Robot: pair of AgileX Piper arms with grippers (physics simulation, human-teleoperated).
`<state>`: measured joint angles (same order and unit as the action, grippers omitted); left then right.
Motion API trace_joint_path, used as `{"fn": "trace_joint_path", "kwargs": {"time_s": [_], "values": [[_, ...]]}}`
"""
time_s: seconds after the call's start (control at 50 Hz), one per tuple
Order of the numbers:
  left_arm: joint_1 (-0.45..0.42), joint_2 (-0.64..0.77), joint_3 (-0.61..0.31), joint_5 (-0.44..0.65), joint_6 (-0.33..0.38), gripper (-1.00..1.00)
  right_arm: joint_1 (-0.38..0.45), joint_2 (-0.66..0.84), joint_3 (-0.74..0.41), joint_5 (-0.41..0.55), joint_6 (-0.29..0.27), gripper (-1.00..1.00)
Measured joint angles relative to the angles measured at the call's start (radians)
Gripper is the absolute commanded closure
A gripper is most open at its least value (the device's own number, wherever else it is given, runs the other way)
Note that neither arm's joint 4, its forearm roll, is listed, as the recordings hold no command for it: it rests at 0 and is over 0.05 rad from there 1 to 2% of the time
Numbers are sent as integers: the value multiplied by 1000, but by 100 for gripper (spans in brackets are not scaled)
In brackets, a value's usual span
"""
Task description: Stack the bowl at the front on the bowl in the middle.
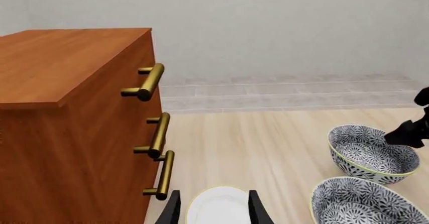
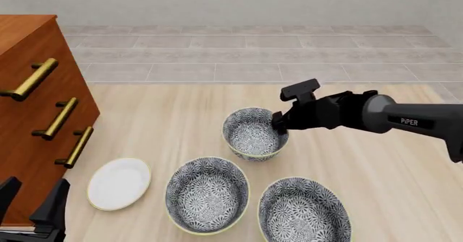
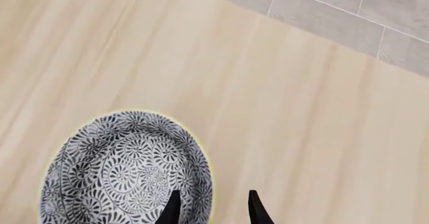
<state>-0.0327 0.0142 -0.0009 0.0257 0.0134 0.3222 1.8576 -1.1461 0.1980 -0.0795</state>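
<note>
Right gripper [image 2: 278, 123] straddles the rim of a far bowl [image 2: 253, 133], fingers apart. The bowl at the front [image 2: 304, 209] sits near the picture's centre; the bowl in the middle [image 2: 207, 194] just beside it. Left gripper [image 2: 32, 201] idles, fingers apart.

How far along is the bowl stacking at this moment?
Done: nothing yet; the three bowls sit apart on the table. In hand: the right gripper straddles the rim of the bowl at the front, open, one finger inside and one outside. Left: close, lift, and set it into the bowl in the middle. The left gripper is open to the left of the white plate.
</note>
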Motion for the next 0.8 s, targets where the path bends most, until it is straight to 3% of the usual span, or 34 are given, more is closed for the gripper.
{"fn": "trace_joint_path", "kwargs": {"time_s": [0.8], "values": [[3,8,0,-8,1,-100,27,39,18,-40,36,-100]]}}
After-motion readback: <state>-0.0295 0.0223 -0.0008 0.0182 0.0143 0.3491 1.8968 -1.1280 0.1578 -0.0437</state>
